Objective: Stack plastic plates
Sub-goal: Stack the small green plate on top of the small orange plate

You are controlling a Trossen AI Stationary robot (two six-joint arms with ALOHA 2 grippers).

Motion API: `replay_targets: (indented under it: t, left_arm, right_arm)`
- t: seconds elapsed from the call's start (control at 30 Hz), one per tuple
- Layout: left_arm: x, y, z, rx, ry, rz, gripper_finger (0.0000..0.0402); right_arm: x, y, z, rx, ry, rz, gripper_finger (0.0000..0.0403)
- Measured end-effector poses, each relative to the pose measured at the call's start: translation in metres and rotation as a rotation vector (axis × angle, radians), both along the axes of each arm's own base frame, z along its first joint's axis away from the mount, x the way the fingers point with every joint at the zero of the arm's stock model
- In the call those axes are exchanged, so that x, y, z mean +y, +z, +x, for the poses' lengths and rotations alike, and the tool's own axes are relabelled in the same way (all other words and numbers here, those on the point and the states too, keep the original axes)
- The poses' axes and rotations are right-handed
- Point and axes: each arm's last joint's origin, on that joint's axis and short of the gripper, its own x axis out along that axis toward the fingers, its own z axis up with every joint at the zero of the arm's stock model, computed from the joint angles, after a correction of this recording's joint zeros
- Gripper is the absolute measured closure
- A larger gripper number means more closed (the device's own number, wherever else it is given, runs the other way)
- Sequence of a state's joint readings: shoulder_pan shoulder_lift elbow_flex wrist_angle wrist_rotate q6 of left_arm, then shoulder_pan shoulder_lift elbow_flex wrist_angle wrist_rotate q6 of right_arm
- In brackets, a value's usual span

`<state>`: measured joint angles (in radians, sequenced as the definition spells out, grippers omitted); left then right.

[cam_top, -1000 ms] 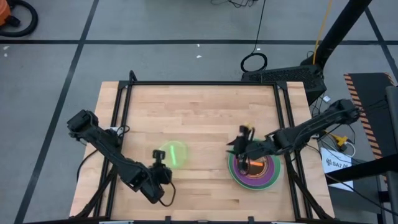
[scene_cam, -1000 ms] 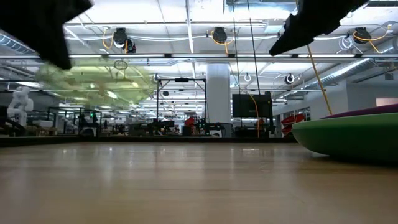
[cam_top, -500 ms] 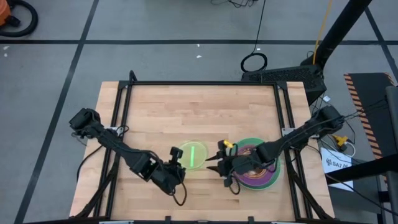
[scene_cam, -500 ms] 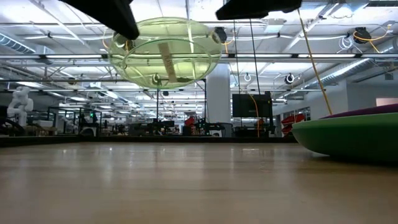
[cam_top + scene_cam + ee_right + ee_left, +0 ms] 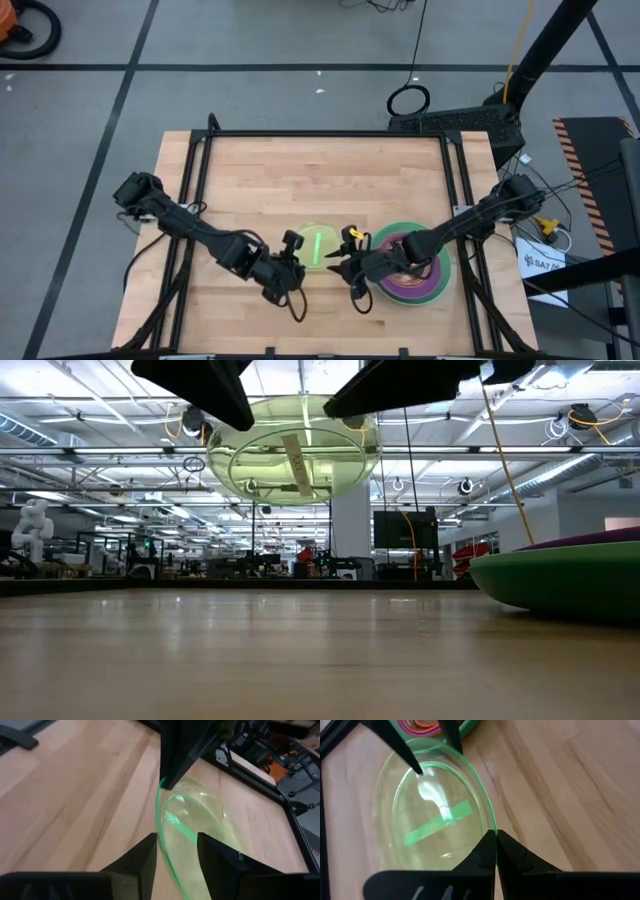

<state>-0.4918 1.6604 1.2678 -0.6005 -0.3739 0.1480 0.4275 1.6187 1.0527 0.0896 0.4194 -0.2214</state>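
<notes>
The translucent lime plate hangs in the air between my two grippers, well above the table in the low view. My left gripper is shut on its near-left rim. My right gripper is open at the plate's near-right rim, one finger inside and one outside. I cannot tell whether they touch it. The stack, with dark green at the bottom and purple and orange above, rests on the table to the right. The other plates do not show apart. My left gripper pinches the lime plate's rim between its two shut fingers, on the plate's near-left side. The fingers come steeply down from the table's left. The plate is lifted clear of the table and juts out beyond the fingertips, roughly level.
The dark green bottom plate of the stack sits near the table's right edge. A black frame runs around the tabletop. Bare wood lies across the far half and the left of the table.
My left gripper has carried the lime plate toward the table's right, closer to the stack, still held by the rim and clear of the table. My right gripper has moved left off the stack toward the plate, and its open fingers now stand on either side of the rim.
</notes>
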Motion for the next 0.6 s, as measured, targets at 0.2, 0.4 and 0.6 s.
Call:
replay_targets:
  t: [0.2, 0.4, 0.6]
  left_arm:
    - [0.003, 0.0, 0.003, -0.004, -0.026, 0.014, 0.0396]
    - [0.007, 0.001, 0.005, -0.004, -0.038, 0.022, 0.0396]
    - [0.011, 0.001, 0.007, 0.004, -0.048, 0.022, 0.0396]
  right_arm:
    - [-0.003, -0.002, 0.0, 0.018, -0.006, -0.007, 0.0271]
    - [-0.003, -0.002, 0.0, 0.025, -0.005, -0.01, 0.0287]
    - [-0.004, -0.004, -0.001, 0.043, -0.004, -0.016, 0.0344]
